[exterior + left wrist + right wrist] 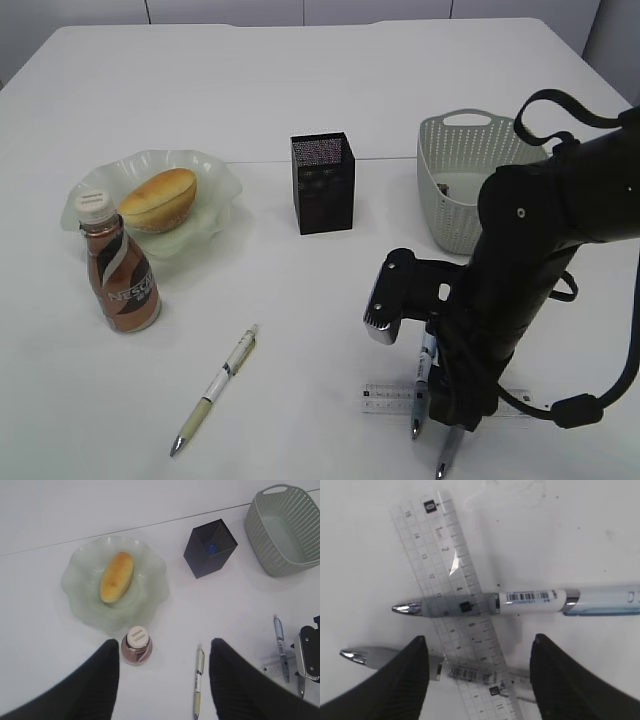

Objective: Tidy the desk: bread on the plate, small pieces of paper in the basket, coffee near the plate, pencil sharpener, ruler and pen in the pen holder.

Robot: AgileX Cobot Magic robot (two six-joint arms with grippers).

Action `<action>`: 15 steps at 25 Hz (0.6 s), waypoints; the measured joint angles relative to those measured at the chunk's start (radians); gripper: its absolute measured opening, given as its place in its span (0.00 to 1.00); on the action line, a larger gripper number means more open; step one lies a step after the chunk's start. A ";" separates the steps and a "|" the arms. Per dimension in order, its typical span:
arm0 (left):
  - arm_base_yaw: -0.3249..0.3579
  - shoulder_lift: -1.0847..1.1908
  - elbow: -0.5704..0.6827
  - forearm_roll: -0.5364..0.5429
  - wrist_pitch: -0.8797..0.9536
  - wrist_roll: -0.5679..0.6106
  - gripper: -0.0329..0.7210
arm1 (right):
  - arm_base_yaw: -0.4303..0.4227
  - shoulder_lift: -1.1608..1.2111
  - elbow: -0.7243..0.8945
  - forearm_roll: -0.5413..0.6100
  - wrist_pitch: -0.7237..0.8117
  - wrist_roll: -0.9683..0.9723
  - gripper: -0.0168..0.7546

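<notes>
The bread lies on the plate, and the coffee stands upright at the plate's near edge. A cream pen lies alone on the desk. The clear ruler lies crossed with two white pens, one above and one below. My right gripper hovers open, straddling the ruler and the lower pen. My left gripper hangs open and empty high above the coffee and the cream pen. The pencil sharpener and paper pieces are not identifiable.
The black mesh pen holder stands mid-desk with a small blue thing inside. The basket sits to its right, partly behind my right arm. A seam line crosses the desk behind them.
</notes>
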 joint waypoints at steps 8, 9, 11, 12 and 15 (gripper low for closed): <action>0.000 0.000 0.000 0.000 0.000 0.000 0.60 | 0.000 0.002 0.000 0.002 -0.020 -0.003 0.67; 0.000 0.000 0.000 0.000 0.000 0.000 0.60 | 0.000 0.007 0.000 0.007 -0.023 -0.004 0.67; 0.000 0.000 0.000 0.000 0.000 0.000 0.60 | 0.000 0.025 0.000 0.015 -0.023 -0.004 0.67; 0.000 0.000 0.000 0.000 0.000 0.000 0.60 | 0.000 0.032 0.000 0.020 -0.023 -0.004 0.67; 0.000 0.000 0.000 0.000 0.000 0.000 0.60 | 0.000 0.037 0.000 0.024 -0.021 -0.007 0.67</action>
